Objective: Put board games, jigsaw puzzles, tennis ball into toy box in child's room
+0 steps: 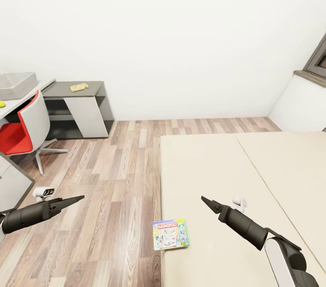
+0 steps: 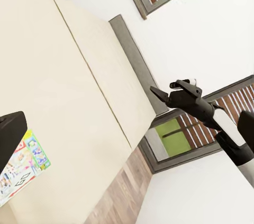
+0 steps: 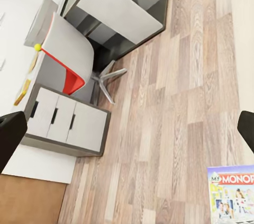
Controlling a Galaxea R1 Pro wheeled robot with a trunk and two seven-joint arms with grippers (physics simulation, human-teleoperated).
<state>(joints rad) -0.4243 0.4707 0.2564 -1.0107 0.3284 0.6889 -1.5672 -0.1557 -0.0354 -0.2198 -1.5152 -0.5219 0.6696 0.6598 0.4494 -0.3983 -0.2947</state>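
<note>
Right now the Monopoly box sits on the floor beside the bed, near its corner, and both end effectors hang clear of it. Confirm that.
Not quite. The Monopoly box lies on the bed itself, at the mattress corner by the floor edge, as the head view shows. The rest stands: the left end effector and the right end effector both hang clear of it.

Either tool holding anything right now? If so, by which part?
Nothing is held. The left tool and right tool both look open and hang in the air; the pale green Monopoly game box lies untouched at the cream bed's corner.
</note>
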